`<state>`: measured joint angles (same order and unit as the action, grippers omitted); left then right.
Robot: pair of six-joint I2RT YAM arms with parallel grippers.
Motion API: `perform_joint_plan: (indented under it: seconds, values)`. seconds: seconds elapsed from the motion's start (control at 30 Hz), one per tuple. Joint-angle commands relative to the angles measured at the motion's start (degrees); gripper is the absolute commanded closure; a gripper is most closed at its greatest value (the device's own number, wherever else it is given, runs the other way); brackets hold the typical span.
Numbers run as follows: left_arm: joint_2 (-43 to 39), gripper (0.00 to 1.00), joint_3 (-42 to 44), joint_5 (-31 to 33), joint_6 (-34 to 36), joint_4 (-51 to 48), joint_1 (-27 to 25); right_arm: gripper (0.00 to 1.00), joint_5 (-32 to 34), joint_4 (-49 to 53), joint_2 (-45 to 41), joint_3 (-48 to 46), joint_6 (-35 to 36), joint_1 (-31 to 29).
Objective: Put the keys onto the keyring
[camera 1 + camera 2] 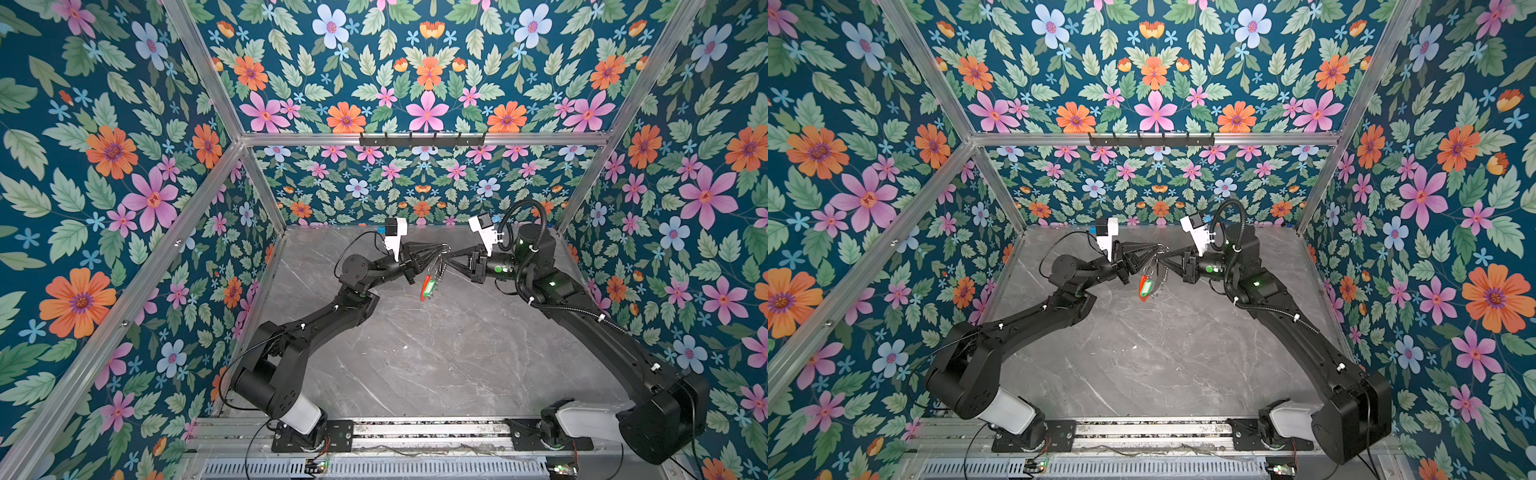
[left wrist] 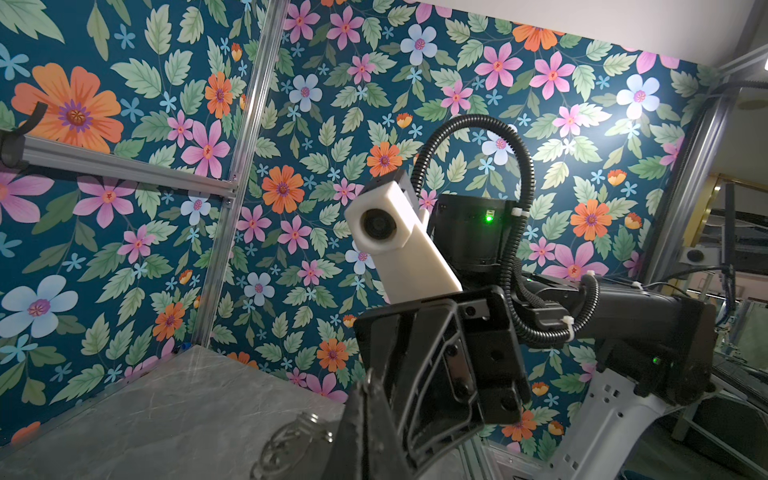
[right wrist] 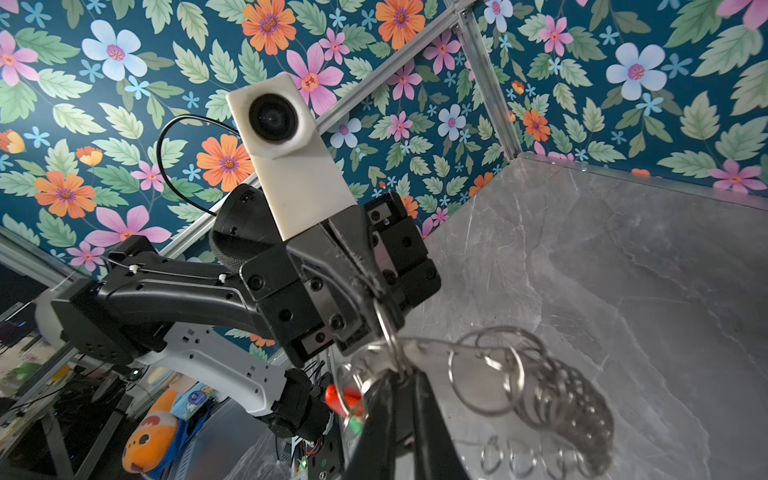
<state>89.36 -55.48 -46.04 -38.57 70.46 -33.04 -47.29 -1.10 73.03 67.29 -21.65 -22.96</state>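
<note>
While the left gripper [image 1: 441,249] is clamping the keyring [image 3: 569,403] aloft and the right gripper [image 1: 445,262] is hiding whether its jaws meet, a tug is risking dropping the key [image 1: 429,286].

I had the keyring [image 1: 1160,280] hanging edge-on above the table [image 1: 1163,353], split rings fringing it, the green-tagged key [image 1: 1147,286] dangling beside its red-orange arc.

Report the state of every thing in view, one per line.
left tool: shut, pinching a split ring on the keyring.
right tool: shut on the keyring too.
keyring: held clear of the table, hanging between both tools.
green-tagged key: dangling alongside the keyring; attachment unclear.
</note>
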Motion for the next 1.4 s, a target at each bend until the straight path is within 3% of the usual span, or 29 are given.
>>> perform_joint_plan:
  seconds: [0.0,0.77,0.87,1.0,1.1,1.13,1.27,1.37]
  values:
    - [-0.49,1.00,-0.16,-0.19,0.07,2.71,-0.01,0.82,3.50,1.17,-1.94,-0.78,2.35,0.78]
    - [-1.00,1.00,0.48,-0.45,-0.32,2.76,-0.27,0.78,0.44,-6.44,0.84,1.93,-2.73,-0.48]
    - [-0.91,1.00,0.31,-0.54,-0.37,2.58,-0.35,0.84,0.36,-6.43,1.03,1.99,-2.77,-0.66]
    - [-0.99,1.00,0.46,-0.55,-0.28,2.58,-0.36,0.98,0.40,-5.90,0.94,2.10,-2.40,-0.64]
    - [-1.15,1.00,0.73,-0.54,0.44,2.36,-0.36,1.00,1.03,-4.35,0.46,2.13,-1.16,-0.60]
    - [-1.20,0.97,0.80,-0.73,1.04,2.03,-0.36,1.00,1.42,-3.48,0.31,2.23,-0.51,-0.65]
    - [-3.42,0.70,1.82,-4.23,9.13,-4.05,0.23,1.00,4.66,5.14,-0.26,4.10,5.64,-0.66]
    - [-7.77,0.66,2.93,-4.89,21.54,-18.50,0.50,1.00,8.67,13.17,-0.16,5.71,11.97,-0.95]
